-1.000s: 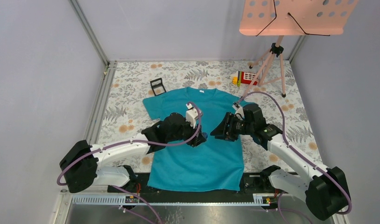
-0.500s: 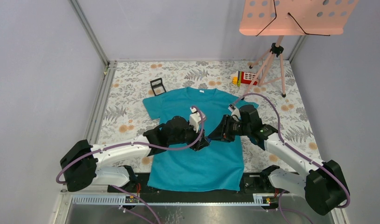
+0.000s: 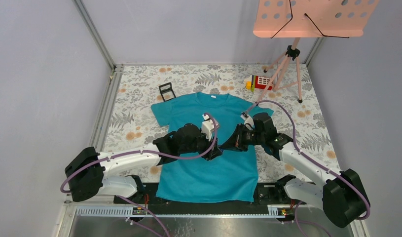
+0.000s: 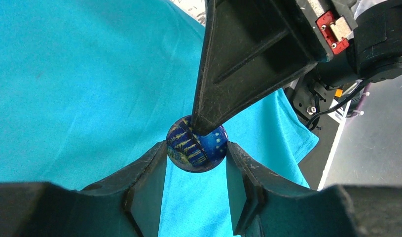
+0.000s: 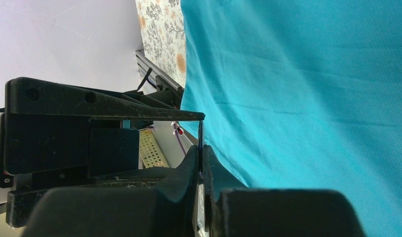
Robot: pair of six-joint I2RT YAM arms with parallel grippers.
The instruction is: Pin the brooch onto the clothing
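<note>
The teal clothing (image 3: 208,173) lies flat on the table, collar at the far end. Both grippers meet above its middle. My left gripper (image 4: 196,149) is shut on the brooch (image 4: 196,145), a small dark-blue disc with yellow streaks, held by its rim between the two fingers. From above it, my right gripper (image 4: 204,123) pinches the disc's top edge. In the right wrist view the right gripper (image 5: 200,154) is shut on the brooch (image 5: 200,133), seen edge-on as a thin dark line, with the clothing (image 5: 312,98) behind. In the top view the left gripper (image 3: 216,149) and right gripper (image 3: 229,144) hide the disc.
A small black square frame (image 3: 166,90) stands by the shirt's far left sleeve. A pink music stand on a tripod (image 3: 287,64) and a red and yellow toy (image 3: 258,81) are at the far right. The floral tablecloth (image 3: 139,98) surrounds the shirt.
My right gripper has moved left to meet the left gripper and has shut onto the brooch. The left gripper shifted slightly right, still holding the disc.
</note>
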